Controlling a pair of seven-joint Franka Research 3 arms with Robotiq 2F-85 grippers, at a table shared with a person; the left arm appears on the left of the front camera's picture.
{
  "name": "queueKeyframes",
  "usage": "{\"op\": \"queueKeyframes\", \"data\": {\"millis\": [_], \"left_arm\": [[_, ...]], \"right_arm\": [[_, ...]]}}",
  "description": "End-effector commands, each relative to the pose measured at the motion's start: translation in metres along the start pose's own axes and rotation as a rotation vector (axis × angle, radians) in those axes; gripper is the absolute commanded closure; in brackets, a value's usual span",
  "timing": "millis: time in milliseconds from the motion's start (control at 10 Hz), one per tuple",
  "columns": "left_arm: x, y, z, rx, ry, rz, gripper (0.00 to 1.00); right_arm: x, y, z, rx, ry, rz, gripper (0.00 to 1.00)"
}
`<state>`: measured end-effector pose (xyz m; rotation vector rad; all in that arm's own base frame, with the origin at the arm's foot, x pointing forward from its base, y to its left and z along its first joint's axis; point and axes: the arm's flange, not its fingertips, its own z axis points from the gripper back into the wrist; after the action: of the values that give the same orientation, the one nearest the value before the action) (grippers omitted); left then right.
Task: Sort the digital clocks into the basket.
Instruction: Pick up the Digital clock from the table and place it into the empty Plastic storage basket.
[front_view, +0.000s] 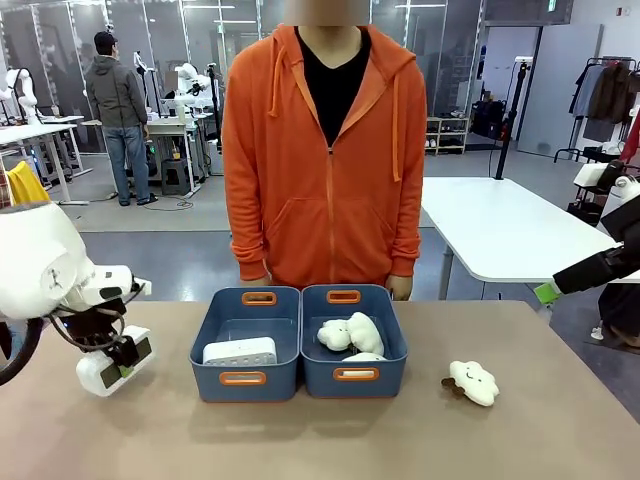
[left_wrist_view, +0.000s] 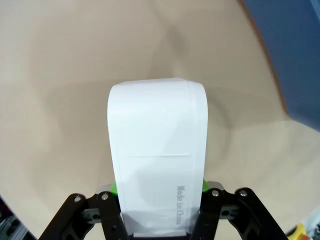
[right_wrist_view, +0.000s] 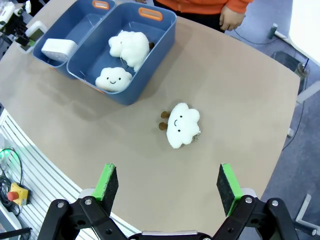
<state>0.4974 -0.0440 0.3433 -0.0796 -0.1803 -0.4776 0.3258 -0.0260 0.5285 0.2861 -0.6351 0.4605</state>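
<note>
Fingers of the left gripper (front_view: 122, 356) are closed on the dark-faced clock (front_view: 97, 377). It hangs tilted, low over the near left part of the table (front_view: 320, 440), left of both baskets and apart from them. It is clear of the tabletop. From the left wrist, the green pads (left_wrist_view: 113, 189) press its two sides near the middle of its length. The rest of the white body, printed "Made in China", sticks out past the fingertips.

The dotted clock (front_view: 240, 351) lies flat in the left basket (front_view: 215, 385), close to its near wall. The right basket (front_view: 385, 380) stands side by side against the left one and holds three cloud plush toys (front_view: 362, 330). A fourth cloud plush (front_view: 472, 381) lies face up on the table to the right of the baskets.

The right gripper (right_wrist_view: 169, 182) hangs well apart from that toy, its jaws spread wide with nothing between them. A person in an orange hoodie (front_view: 325, 150) stands at the far edge behind the baskets.
</note>
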Motion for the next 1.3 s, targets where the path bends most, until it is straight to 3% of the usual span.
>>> {"op": "queueKeyframes", "data": {"millis": [0,200,300,500,700,1000,1200], "left_arm": [[-0.017,0.019,0.073,-0.153,-0.056,-0.065,1.00],[-0.045,0.038,0.127,-0.229,-0.134,-0.306,1.00],[-0.050,0.042,0.136,-0.279,-0.219,-0.406,1.00],[-0.043,0.033,0.135,-0.347,-0.459,-0.460,1.00],[-0.021,0.004,0.135,-0.314,-0.585,-0.528,1.00],[0.032,-0.068,0.138,-0.168,-0.559,-0.731,1.00],[0.071,-0.110,0.125,-0.092,-0.463,-0.782,1.00]], "right_arm": [[0.003,-0.001,-0.002,-0.002,-0.011,0.018,0.00],[0.003,-0.001,-0.002,-0.002,-0.011,0.018,0.00],[0.003,-0.001,-0.002,-0.002,-0.011,0.018,0.00],[0.003,-0.001,-0.002,-0.002,-0.011,0.018,0.00],[0.003,-0.001,-0.002,-0.002,-0.011,0.018,0.00],[0.003,-0.001,-0.002,-0.002,-0.011,0.018,0.00],[0.003,-0.001,-0.002,-0.002,-0.011,0.018,0.00]]}}
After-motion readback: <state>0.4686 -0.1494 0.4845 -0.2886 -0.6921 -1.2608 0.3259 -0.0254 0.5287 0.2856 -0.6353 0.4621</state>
